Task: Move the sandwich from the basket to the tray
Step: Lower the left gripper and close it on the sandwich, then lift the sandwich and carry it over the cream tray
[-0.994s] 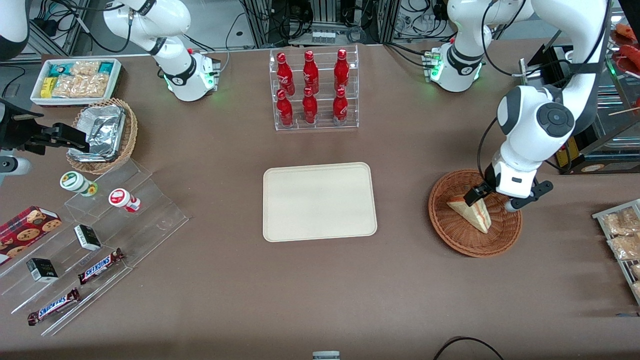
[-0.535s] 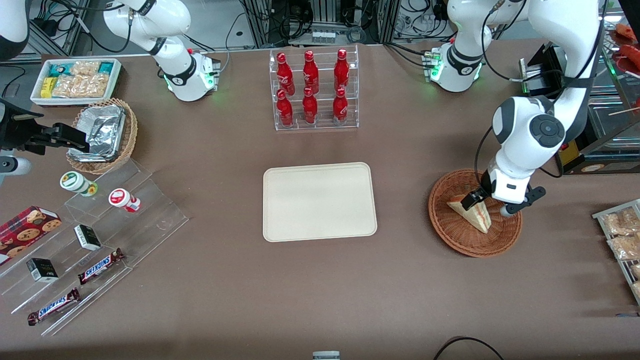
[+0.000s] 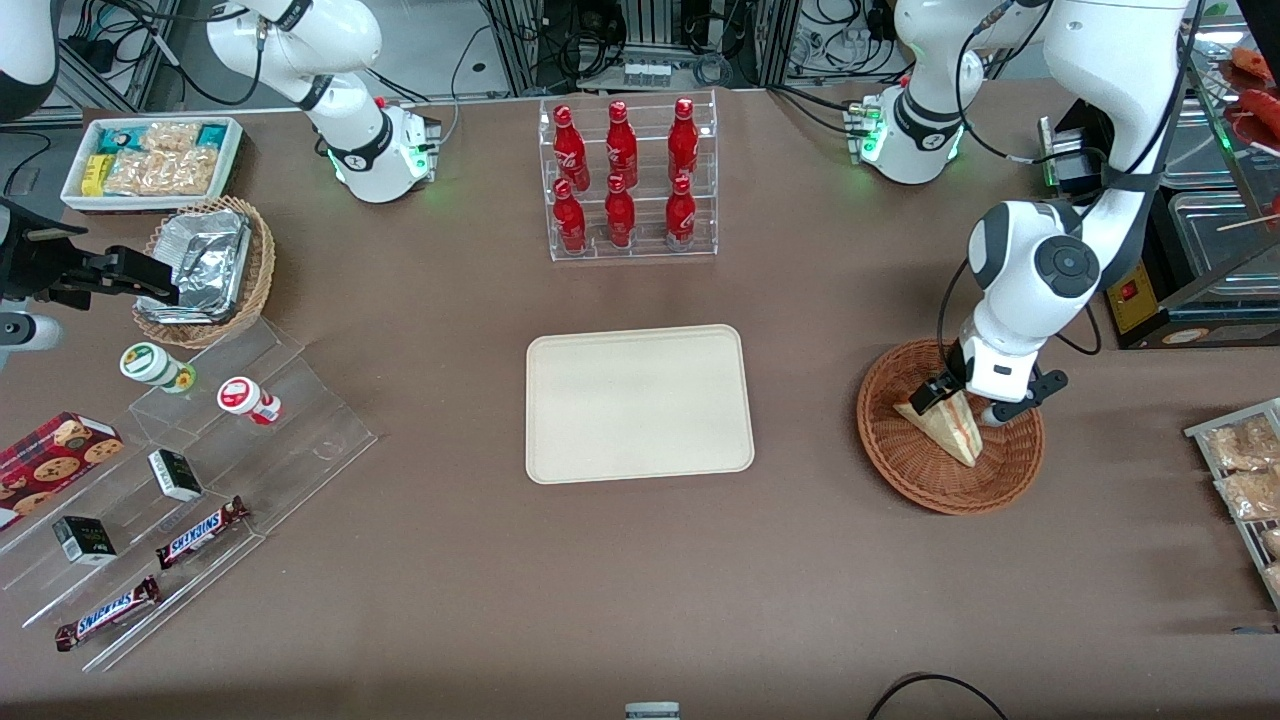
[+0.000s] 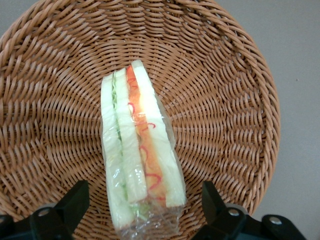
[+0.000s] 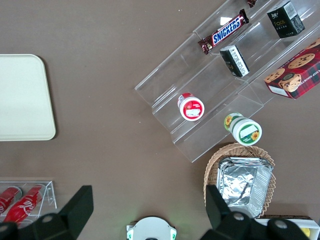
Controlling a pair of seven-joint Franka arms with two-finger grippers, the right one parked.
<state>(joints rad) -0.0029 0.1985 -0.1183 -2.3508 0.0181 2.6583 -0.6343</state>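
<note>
The sandwich (image 3: 945, 432), a wrapped wedge of white bread with red and green filling, lies in the reddish-brown wicker basket (image 3: 905, 467) toward the working arm's end of the table. It also shows in the left wrist view (image 4: 140, 155), inside the basket (image 4: 225, 100). My left gripper (image 3: 962, 401) is above the basket, open, not yet down around the sandwich; in the left wrist view the fingers appear on either side of it with gaps on both sides. The cream-beige tray (image 3: 640, 403) lies empty at the table's middle.
A clear rack of red bottles (image 3: 625, 180) stands farther from the front camera than the tray. A clear stepped stand with snacks (image 3: 170, 480), a foil-tray basket (image 3: 205, 265) and a white snack bin (image 3: 150, 160) sit toward the parked arm's end. Packaged snacks (image 3: 1240, 470) lie beside the basket.
My left gripper has come lower toward the basket and shifted slightly toward the tray, now above the sandwich, not yet around it. The sandwich has not moved.
</note>
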